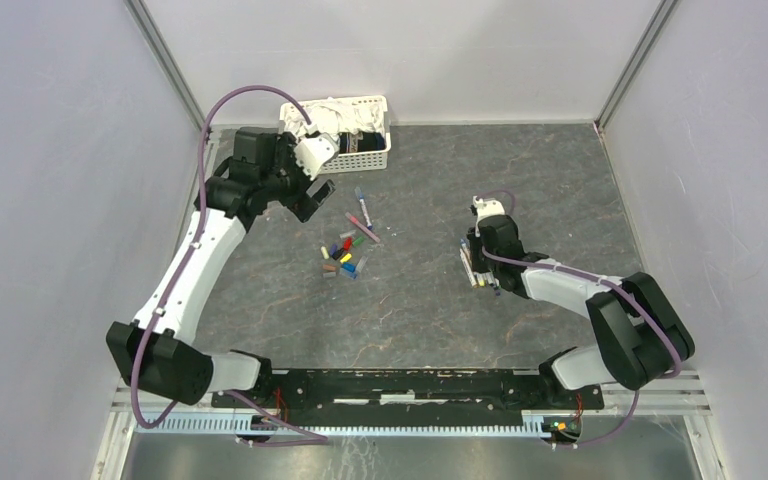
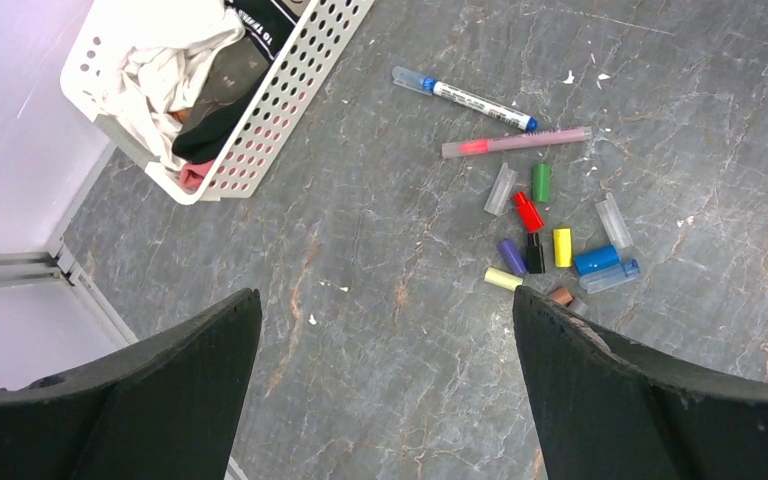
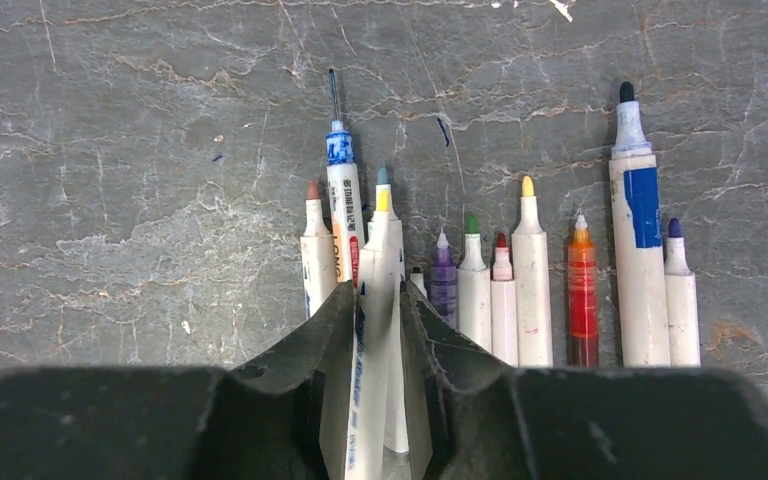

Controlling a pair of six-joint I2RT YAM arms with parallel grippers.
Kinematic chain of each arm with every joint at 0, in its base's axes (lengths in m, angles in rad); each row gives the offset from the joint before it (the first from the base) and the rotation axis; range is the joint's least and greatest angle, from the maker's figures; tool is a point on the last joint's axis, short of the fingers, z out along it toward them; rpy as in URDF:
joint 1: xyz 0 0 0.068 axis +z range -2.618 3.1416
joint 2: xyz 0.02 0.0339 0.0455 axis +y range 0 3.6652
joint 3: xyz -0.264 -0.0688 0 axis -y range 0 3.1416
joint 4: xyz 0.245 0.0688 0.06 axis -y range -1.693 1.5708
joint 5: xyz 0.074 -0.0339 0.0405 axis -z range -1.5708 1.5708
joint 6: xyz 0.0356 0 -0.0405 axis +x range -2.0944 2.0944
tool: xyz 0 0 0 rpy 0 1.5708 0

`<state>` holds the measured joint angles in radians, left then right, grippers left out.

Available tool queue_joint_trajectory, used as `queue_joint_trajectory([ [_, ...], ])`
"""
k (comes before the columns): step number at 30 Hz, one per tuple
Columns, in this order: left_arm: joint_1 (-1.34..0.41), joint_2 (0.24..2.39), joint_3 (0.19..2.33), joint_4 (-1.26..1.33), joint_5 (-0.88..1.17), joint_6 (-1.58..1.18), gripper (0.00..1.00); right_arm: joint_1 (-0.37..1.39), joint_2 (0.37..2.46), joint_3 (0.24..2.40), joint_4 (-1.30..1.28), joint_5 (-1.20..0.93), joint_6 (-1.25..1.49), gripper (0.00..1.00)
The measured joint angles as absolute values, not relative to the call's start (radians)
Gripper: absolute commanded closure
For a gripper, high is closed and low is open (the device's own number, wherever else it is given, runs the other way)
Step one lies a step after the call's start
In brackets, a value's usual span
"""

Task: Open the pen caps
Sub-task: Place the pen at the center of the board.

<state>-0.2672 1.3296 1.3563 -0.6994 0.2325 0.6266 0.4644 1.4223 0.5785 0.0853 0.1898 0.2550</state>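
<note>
Several loose pen caps (image 1: 343, 255) in red, green, black, yellow, blue and purple lie in a small pile at mid-table; they also show in the left wrist view (image 2: 550, 245). Two capped pens lie beyond them, one blue (image 2: 465, 98) and one pink (image 2: 515, 143). My left gripper (image 2: 385, 300) hangs open and empty above the table, left of the pile and near the basket. My right gripper (image 3: 381, 300) is shut on a yellow-tipped white pen (image 3: 380, 250). It holds this pen over a row of several uncapped pens (image 3: 530, 280) lying side by side on the table.
A white slotted basket (image 1: 372, 156) of cloths stands at the back, close to my left gripper (image 1: 310, 200). White walls close in the grey marbled table (image 1: 410, 320) on three sides. My right gripper (image 1: 472, 268) sits right of centre.
</note>
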Motion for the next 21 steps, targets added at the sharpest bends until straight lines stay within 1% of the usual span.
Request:
queue_joint_trajectory([
  [10, -0.266, 1.317, 1.351, -0.704, 0.220, 0.609, 0.00, 0.464, 1.367, 0.557, 0.080, 0.179, 0.257, 0.75],
  [13, -0.266, 1.317, 1.351, -0.707, 0.221, 0.609, 0.00, 0.464, 1.339, 0.535, 0.080, 0.156, 0.265, 0.80],
  [16, -0.266, 1.318, 1.351, -0.709, 0.223, 0.609, 0.00, 0.464, 1.333, 0.516, 0.082, 0.132, 0.273, 0.88],
  [18, -0.266, 1.319, 1.351, -0.709, 0.224, 0.609, 0.00, 0.464, 1.333, 0.500, 0.081, 0.115, 0.283, 0.91],
  [21, -0.266, 1.324, 1.351, -0.710, 0.232, 0.609, 0.00, 0.464, 1.333, 0.494, 0.089, 0.101, 0.294, 0.91],
])
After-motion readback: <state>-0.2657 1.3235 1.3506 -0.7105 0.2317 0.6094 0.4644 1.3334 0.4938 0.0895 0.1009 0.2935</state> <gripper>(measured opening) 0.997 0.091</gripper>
